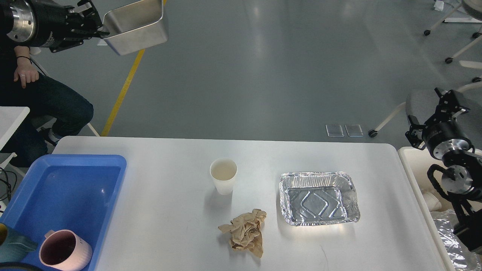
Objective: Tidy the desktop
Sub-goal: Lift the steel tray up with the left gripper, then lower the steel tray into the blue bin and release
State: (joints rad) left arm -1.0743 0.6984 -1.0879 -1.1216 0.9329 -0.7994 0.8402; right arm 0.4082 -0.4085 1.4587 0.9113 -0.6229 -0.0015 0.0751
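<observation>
Table [169, 210], white with rounded corners, fills the lower part of the head view. Near its middle stands a white paper cup [223, 175], upright; just in front of it lies a crumpled brown paper napkin [244, 233], and to the right of both sits an empty foil tray [318, 198]. A blue plastic tray [64, 195] rests on the table's left end, with a pink ribbed mug [64, 250] and a teal cup [13, 244] in its near corner. A cream-coloured bin [414, 177] stands just beside the right edge. The left hand [98, 31], high above the floor at upper left, pinches the rim of a tilted stainless steel pan [136, 26]. The right hand [437, 101] hangs near the bin; I cannot tell whether its fingers are spread.
</observation>
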